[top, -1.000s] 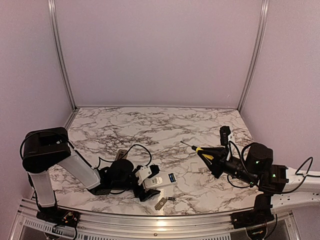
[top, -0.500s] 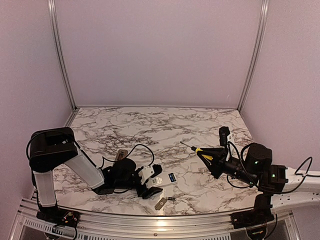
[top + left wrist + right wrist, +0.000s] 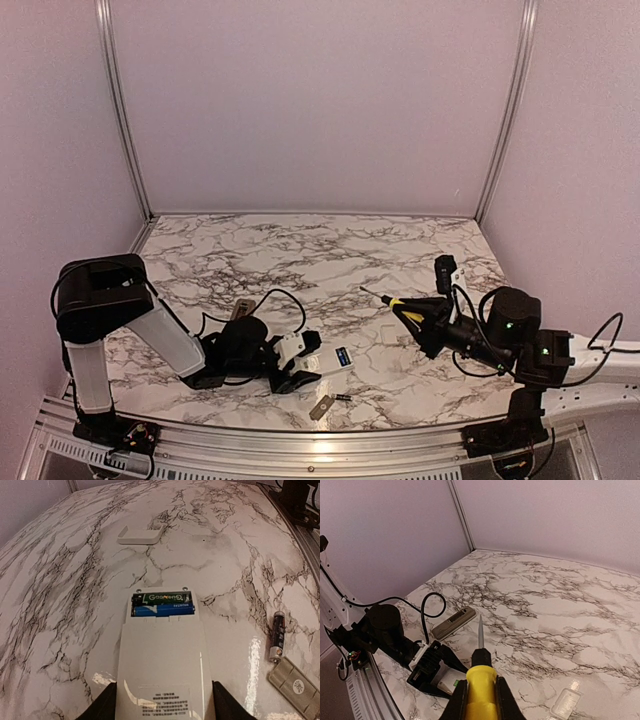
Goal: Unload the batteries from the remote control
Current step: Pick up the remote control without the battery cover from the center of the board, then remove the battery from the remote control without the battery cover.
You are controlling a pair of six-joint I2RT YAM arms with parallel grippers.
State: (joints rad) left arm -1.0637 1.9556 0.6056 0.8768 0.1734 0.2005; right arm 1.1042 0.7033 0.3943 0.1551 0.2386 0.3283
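My left gripper (image 3: 296,365) is shut on the near end of a white remote control (image 3: 160,670), which lies flat on the table. Its compartment is open, with a dark green battery (image 3: 162,597) and a blue battery (image 3: 162,610) lying side by side inside. A third, dark battery (image 3: 276,636) lies loose on the table to the right of the remote; it also shows in the top view (image 3: 343,397). My right gripper (image 3: 425,320) is shut on a yellow-handled screwdriver (image 3: 481,685) and holds it in the air, tip pointing towards the left arm.
A flat grey cover plate (image 3: 295,687) lies next to the loose battery near the front edge. A grey remote (image 3: 453,622) lies behind the left gripper by a black cable. A small white cover (image 3: 142,535) lies beyond the white remote.
My right arm has stayed almost still with the screwdriver. My left arm has shifted slightly, and its gripper has closed on the white remote.
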